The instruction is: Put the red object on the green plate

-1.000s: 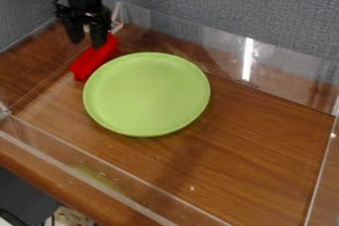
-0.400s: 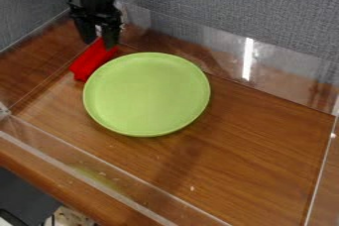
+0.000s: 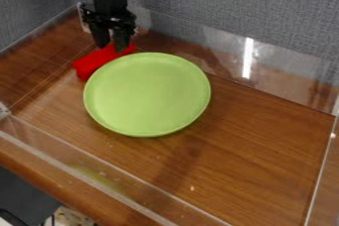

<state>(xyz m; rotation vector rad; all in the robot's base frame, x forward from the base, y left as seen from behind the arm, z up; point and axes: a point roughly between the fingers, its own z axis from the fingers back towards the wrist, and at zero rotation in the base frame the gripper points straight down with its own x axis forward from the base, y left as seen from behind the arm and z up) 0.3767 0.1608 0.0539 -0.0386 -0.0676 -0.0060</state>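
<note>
Red object (image 3: 91,63) lies flat on the wooden worktop (image 3: 252,151) toward its far left corner, its near end against or just under the rim of the green plate (image 3: 147,93). No readable writing on either. Black gripper (image 3: 111,44) points down over the block's far end, fingers slightly parted; whether they touch or pinch the block cannot be told. Clear plastic walls (image 3: 259,56) edge the worktop, grey backdrop behind.

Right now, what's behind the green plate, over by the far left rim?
The red object lies on the wooden table there, with the gripper directly above it. The plate hides its near edge.
</note>
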